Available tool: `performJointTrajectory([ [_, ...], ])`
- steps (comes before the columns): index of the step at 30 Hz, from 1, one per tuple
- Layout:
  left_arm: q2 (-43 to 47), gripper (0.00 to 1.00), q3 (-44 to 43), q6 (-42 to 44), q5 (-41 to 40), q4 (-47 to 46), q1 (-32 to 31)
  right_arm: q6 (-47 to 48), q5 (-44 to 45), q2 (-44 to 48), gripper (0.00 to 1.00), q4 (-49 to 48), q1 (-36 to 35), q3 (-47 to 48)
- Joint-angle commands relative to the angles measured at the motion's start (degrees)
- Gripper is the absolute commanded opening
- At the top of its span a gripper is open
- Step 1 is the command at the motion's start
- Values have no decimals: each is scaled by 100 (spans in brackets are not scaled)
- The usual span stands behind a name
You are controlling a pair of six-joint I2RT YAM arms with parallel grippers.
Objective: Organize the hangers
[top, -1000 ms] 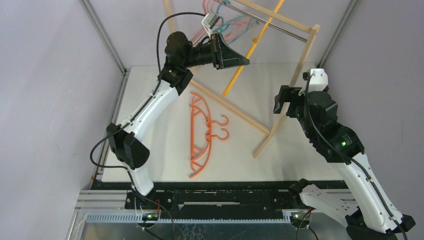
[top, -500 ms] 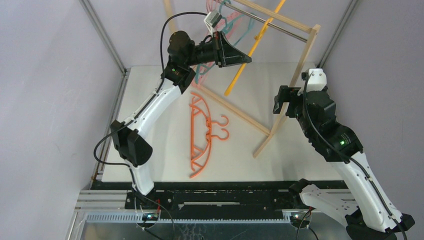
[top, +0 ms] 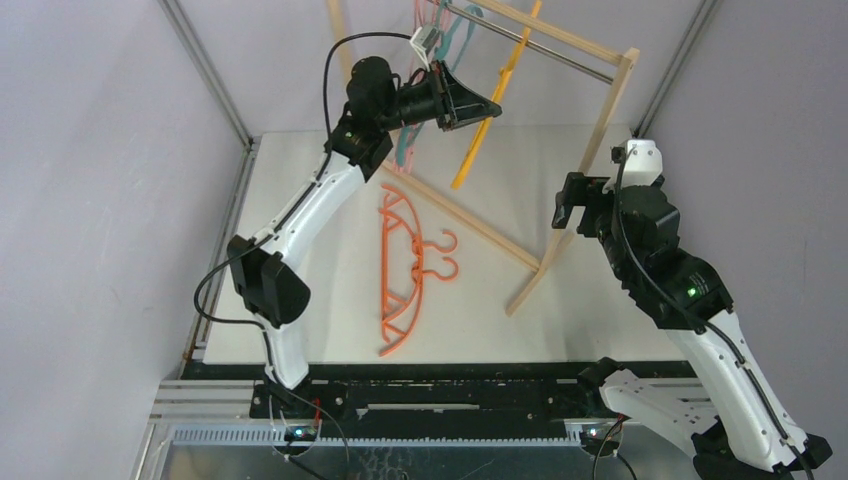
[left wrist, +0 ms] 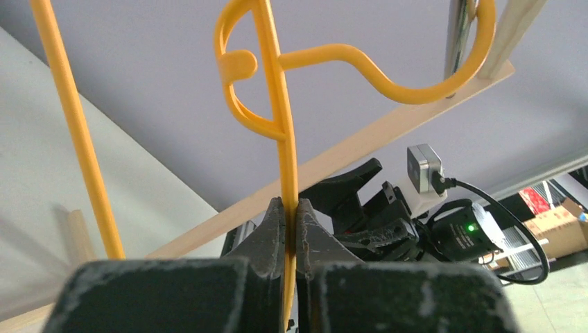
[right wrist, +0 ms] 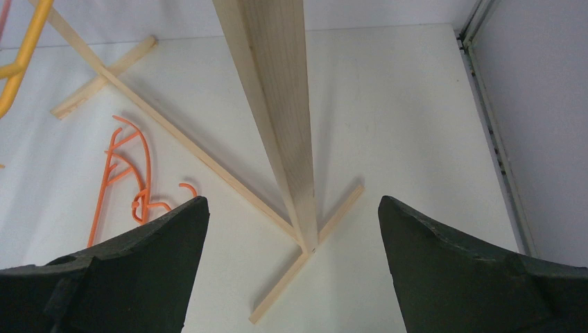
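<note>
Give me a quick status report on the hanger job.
Left gripper shut on yellow hanger, hook at the rod. Right gripper open, straddling rack post. Orange hangers on table.

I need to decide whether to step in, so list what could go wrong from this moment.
1. The left gripper pinches only the thin bar of the yellow hanger; its hook curls at the metal rod but may not be fully seated, so releasing could drop it.
2. The right gripper stands open around the wooden rack post; a nudge might shift the rack.
3. The orange hangers lie tangled together, so picking one may drag the other.
</note>
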State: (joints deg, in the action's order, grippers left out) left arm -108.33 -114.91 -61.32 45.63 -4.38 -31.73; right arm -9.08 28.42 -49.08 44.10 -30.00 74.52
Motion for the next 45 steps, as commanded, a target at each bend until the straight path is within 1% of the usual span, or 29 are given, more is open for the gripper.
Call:
performJointTrajectory([
  [1,225,0,-145,404,-464,457,219,97,60,17,100,-79,38,10],
  [4,342,0,49,439,-521,464,356,82,47,14,100,-67,42,7],
  [9,516,1,305,502,-629,472,828,100,16,-12,100,-92,47,5],
  [12,536,5,255,577,-640,549,1022,93,-12,-39,100,-119,49,4],
  [15,419,8,39,656,-474,670,1117,99,-55,-65,100,-153,51,9],
  [16,397,10,-14,695,-441,697,1117,99,-63,-74,100,-162,55,10],
  [19,399,21,-52,795,-344,718,1108,93,-71,-83,100,-182,56,11],
  [23,426,41,-56,965,-260,810,1116,73,-82,-99,100,-174,56,8],
  [24,441,53,-57,1028,-228,841,1118,73,-83,-101,100,-169,56,10],
  [26,493,62,-66,1194,-226,939,1121,65,-83,-115,100,-158,55,5],
  [30,653,84,-45,1702,-307,1349,1115,50,-83,-143,100,-123,56,2],
  [33,852,98,91,2037,-342,1536,1112,32,-112,-175,100,-96,51,9],
  [34,954,99,195,2133,-370,1551,1113,30,-132,-188,100,-91,55,3],
  [39,1513,100,704,2784,-562,1777,1111,3,-203,-222,100,-77,56,3],
  [45,2139,100,1145,3579,-836,2287,1116,-6,-284,-238,100,-85,55,5],
])
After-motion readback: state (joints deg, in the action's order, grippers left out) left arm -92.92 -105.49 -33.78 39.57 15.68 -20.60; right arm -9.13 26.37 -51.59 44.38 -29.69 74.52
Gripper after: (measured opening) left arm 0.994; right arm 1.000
